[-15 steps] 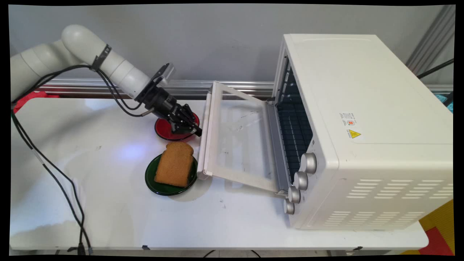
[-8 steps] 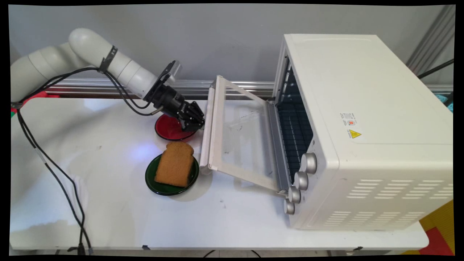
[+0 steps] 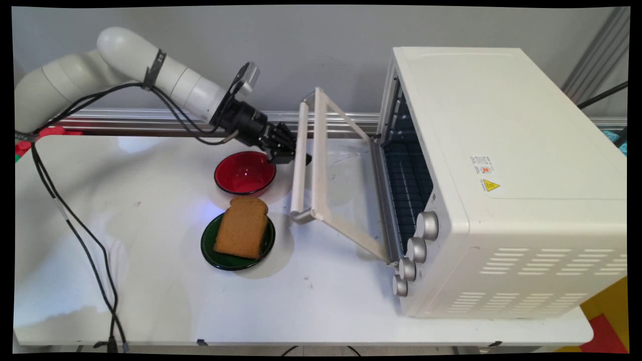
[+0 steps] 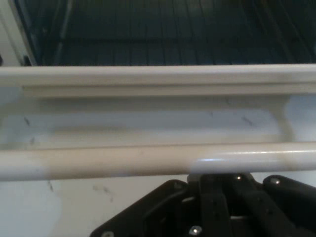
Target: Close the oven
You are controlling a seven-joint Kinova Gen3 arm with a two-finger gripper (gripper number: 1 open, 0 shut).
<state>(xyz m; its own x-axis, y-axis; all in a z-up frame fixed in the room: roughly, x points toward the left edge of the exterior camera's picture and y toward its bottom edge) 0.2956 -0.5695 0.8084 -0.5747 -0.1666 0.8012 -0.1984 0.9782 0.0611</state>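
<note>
While end effector [image 3: 296,156] touches cream door handle [image 3: 299,165], fingers closed; glass door [image 3: 346,190] half-raised.

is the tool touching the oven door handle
Touching. In the main view the tool presses against the door handle with no gap; the hand view shows the handle right at its linkage.
</note>
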